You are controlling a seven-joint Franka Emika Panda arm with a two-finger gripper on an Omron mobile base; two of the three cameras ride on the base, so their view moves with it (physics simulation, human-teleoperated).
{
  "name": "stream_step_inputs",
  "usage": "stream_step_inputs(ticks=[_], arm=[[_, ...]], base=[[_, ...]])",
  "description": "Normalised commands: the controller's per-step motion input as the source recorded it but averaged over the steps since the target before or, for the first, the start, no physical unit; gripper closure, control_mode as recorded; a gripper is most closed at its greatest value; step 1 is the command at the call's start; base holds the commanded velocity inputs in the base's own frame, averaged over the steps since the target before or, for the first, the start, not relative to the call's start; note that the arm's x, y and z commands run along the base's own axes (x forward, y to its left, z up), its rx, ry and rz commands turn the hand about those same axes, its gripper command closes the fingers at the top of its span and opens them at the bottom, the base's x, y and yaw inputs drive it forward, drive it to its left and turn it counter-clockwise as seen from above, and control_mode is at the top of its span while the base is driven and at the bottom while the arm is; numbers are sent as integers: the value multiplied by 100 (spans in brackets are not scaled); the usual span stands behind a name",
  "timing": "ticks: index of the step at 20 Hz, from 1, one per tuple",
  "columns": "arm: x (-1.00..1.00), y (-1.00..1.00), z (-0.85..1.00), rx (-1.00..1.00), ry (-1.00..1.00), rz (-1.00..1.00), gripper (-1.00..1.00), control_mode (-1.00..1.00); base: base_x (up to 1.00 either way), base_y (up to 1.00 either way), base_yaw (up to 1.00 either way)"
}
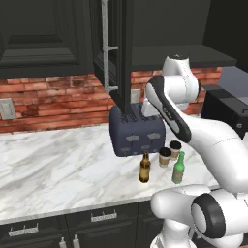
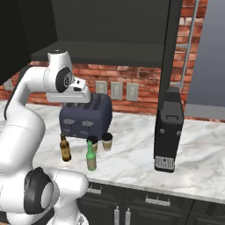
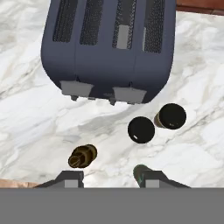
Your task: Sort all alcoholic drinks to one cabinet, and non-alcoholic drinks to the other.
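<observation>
**Four drinks crowded on the tabletop, nothing sorted yet**

The jaws (image 3: 108,179) hang high above the marble tabletop (image 1: 58,164), partly open and empty. Near the toaster (image 1: 136,130) stand the amber bottle (image 1: 145,167), green bottle (image 1: 178,168) and two lidded cups (image 1: 165,156) (image 1: 175,149), close together. Judged risk: a descent on either bottle could clip its neighbours and topple them, since the gaps are tight.

light: even, soft — rendered | counter (image 1: 58,164): bright, no glare | shadows: faint under toaster (image 3: 109,48) | cabinets (image 1: 43,34): dark | focus: sharp — no blur
</observation>
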Motion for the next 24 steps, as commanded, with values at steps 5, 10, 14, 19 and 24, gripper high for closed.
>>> stream_step_inputs(ticks=[5,10,14,19,24], arm=[[-5,-1,-22,-1,0,2,-100,-100],[-24,-12,-41,-1,-3,2,-100,-100],[-43,-21,-30,1,-2,0,-100,-100],[-40,-25,-20,2,0,-2,-100,-100],[-34,-27,-13,4,0,-4,-100,-100]], base=[[0,0,0],[0,0,0],[0,0,0],[0,0,0],[0,0,0]])
